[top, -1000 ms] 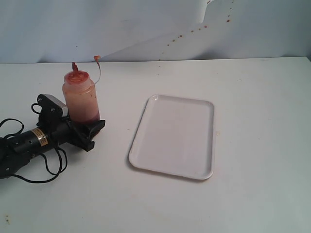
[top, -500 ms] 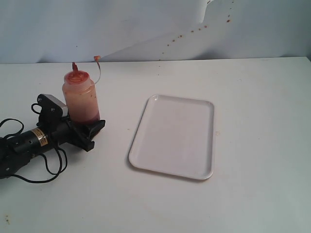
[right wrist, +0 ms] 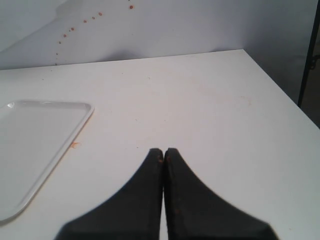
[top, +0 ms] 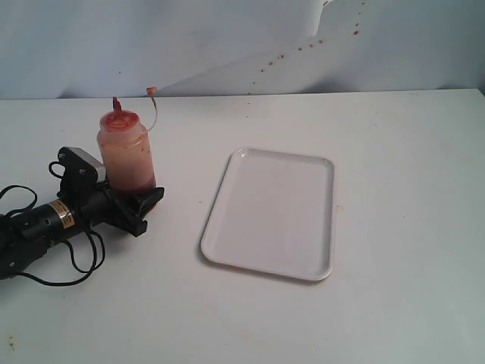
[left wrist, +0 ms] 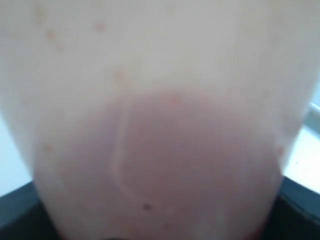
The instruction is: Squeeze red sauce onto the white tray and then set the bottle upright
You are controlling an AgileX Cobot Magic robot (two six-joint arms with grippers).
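Observation:
The bottle (top: 126, 152) stands upright at the left of the table, red nozzle (top: 116, 102) up, its small tethered cap (top: 151, 91) hanging off to one side. Red sauce (top: 133, 176) shows through its lower wall. My left gripper (top: 136, 191) lies low on the table with its black fingers on either side of the bottle's base, pressed to its walls. In the left wrist view the bottle (left wrist: 160, 125) fills the picture. The white tray (top: 273, 212) lies bare to the bottle's right. My right gripper (right wrist: 163, 150) is shut on nothing, out of the exterior view, with the tray (right wrist: 35, 140) beside it.
Black cables (top: 68, 265) trail from the left arm across the table. The wall behind carries a line of red-brown spatter spots (top: 299, 49). A small orange mark (right wrist: 74, 145) sits on the table next to the tray's rim. The table's edge (right wrist: 280, 95) drops off beyond the right gripper.

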